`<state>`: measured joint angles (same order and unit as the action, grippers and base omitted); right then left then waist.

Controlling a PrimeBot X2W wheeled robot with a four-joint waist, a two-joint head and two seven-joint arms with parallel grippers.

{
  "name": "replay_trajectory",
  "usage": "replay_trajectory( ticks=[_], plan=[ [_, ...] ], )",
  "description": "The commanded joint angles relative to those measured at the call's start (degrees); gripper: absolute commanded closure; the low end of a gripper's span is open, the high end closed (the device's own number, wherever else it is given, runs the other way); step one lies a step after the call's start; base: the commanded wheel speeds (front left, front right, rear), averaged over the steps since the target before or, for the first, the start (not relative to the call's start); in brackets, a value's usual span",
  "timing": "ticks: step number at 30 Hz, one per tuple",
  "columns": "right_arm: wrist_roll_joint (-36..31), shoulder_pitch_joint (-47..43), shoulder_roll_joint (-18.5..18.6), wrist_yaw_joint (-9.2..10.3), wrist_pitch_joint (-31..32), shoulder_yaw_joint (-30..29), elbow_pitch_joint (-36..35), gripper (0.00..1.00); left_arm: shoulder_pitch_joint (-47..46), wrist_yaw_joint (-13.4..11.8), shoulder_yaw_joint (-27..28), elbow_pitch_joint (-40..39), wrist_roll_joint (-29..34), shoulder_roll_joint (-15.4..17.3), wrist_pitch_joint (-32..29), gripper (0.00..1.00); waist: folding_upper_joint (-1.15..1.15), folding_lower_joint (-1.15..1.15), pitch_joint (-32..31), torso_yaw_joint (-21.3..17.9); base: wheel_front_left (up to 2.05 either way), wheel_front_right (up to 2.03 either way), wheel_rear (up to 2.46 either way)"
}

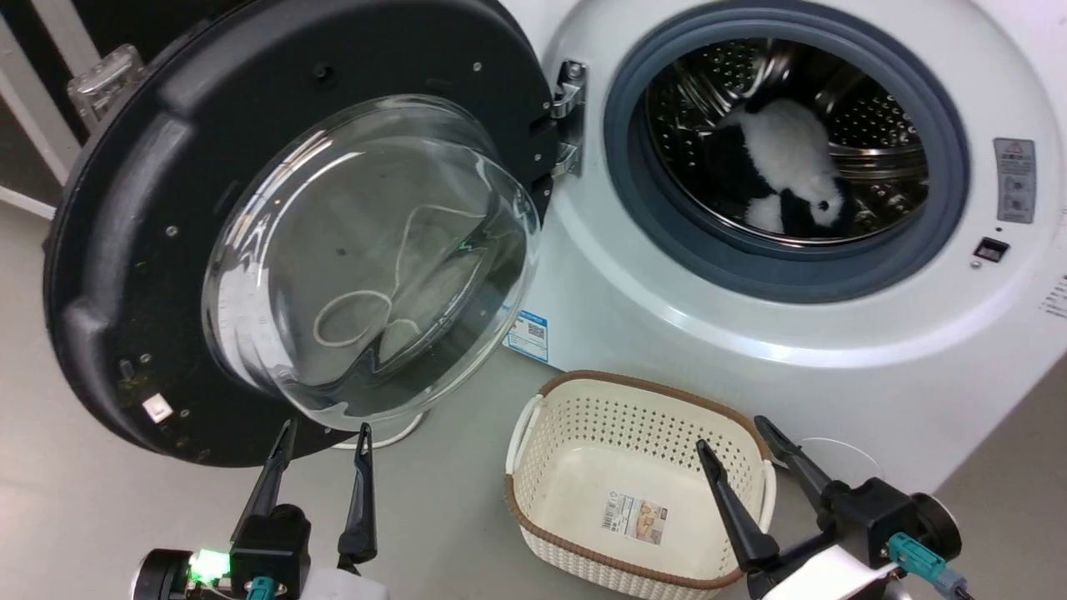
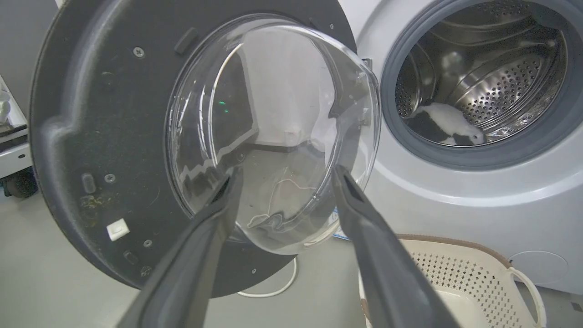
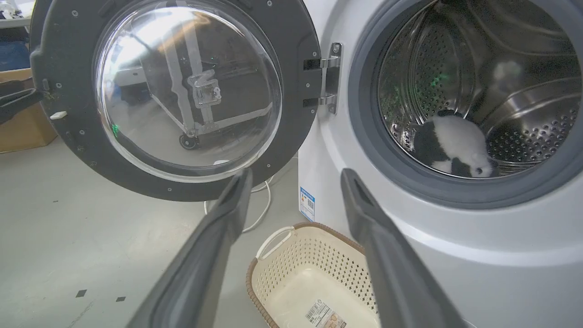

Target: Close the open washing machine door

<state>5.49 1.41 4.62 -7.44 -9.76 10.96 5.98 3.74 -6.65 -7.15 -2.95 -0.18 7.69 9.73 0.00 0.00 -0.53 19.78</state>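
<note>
The washing machine door (image 1: 125, 250) stands swung wide open to the left, its black inner rim and bulging glass bowl (image 1: 367, 258) facing me; a metal hinge (image 1: 568, 117) joins it to the white washing machine (image 1: 667, 275). My left gripper (image 1: 326, 432) is open just below the bowl's lower edge, apart from it; in the left wrist view the left gripper (image 2: 288, 175) points at the glass of the door (image 2: 100, 136). My right gripper (image 1: 733, 437) hangs open over the basket; in the right wrist view the right gripper (image 3: 297, 175) points between the door (image 3: 291, 45) and the drum mouth.
A black-and-white plush toy (image 1: 792, 158) lies inside the steel drum behind the grey gasket (image 1: 633, 208). A cream perforated basket (image 1: 633, 379) with a brown rim sits on the floor before the machine. A white cable (image 2: 273, 291) lies under the door. A cardboard box (image 3: 23, 127) stands far left.
</note>
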Motion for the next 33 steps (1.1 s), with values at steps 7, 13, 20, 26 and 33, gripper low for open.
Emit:
replay_trajectory(
  ticks=[7, 13, 20, 26, 33],
  plan=[
    [0.83, 0.81, 0.60, -0.03, -1.23, 1.31, 0.68, 0.00, 1.10, -1.28, -0.71, -0.71, -0.35, 0.47, 1.26, 0.00, 0.00, 0.00, 0.12, 1.94, 0.00, 0.00, 0.00],
    [1.22, 0.78, 0.85, -0.04, -1.95, 2.08, 1.01, 0.00, 1.60, -1.60, -1.25, -0.70, -0.84, 0.63, 1.98, 0.49, 0.00, 0.00, 0.29, 3.49, 0.00, 0.00, 0.00],
    [1.26, -0.11, 1.00, -0.04, -2.79, 2.38, 0.86, 0.00, 0.82, -0.42, -0.42, -2.90, -3.67, -0.22, 2.82, 1.00, 0.00, 0.00, 0.80, 5.51, 0.00, 0.00, 0.00],
    [0.59, -1.70, 1.29, -0.04, -3.50, 1.51, 0.10, 0.00, -3.32, 0.90, 6.43, -7.90, -8.69, -0.58, 3.54, 1.00, 0.00, 0.00, 2.33, 6.86, 0.00, 0.00, 0.00],
    [-0.01, -2.12, 1.66, -0.04, -4.34, 0.67, -1.25, 0.00, -12.70, 5.68, 16.88, -5.82, -20.03, 5.82, 2.24, 1.00, 0.00, 0.00, 4.82, 5.74, 0.00, 0.00, 0.00]
  ],
)
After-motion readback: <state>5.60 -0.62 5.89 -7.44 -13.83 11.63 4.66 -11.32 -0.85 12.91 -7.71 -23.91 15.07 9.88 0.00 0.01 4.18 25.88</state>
